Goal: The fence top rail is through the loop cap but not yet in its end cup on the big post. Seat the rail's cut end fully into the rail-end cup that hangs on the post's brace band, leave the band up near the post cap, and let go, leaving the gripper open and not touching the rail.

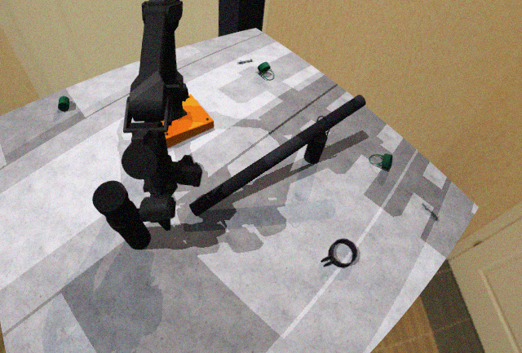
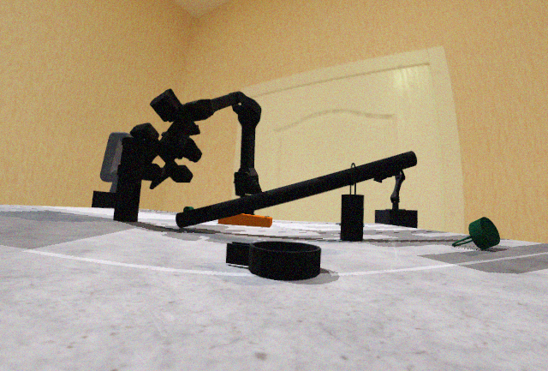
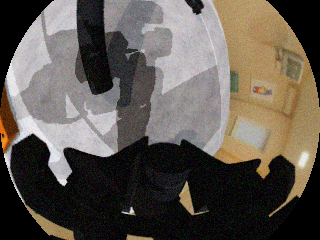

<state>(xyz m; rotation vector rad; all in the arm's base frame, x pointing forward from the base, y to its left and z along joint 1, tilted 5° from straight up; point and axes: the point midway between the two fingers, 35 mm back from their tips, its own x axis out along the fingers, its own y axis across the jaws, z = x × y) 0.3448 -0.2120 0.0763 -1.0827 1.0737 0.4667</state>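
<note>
The black rail (image 1: 269,161) (image 2: 296,188) (image 3: 92,45) slopes through the wire loop on the short post (image 1: 314,151) (image 2: 351,218). Its lower end is near the table and apart from the rail-end cup. The big black post (image 1: 132,229) (image 2: 126,207) stands upright at the left. The rail-end cup (image 1: 156,209) (image 2: 151,172) (image 3: 166,167) sticks out from the post's side, facing the rail's end side. My gripper (image 1: 162,212) (image 2: 151,170) (image 3: 164,141) is shut on the cup, a finger at each side in the wrist view. The brace band is mostly hidden by gripper and post.
A black clamp ring (image 1: 355,252) (image 2: 285,267) lies in front of the rail. An orange block (image 1: 192,123) (image 2: 252,220) (image 3: 7,122) is by the arm. Green caps (image 1: 64,103) (image 1: 263,67) (image 1: 387,161) lie farther out. The sloping rail crosses the table's middle.
</note>
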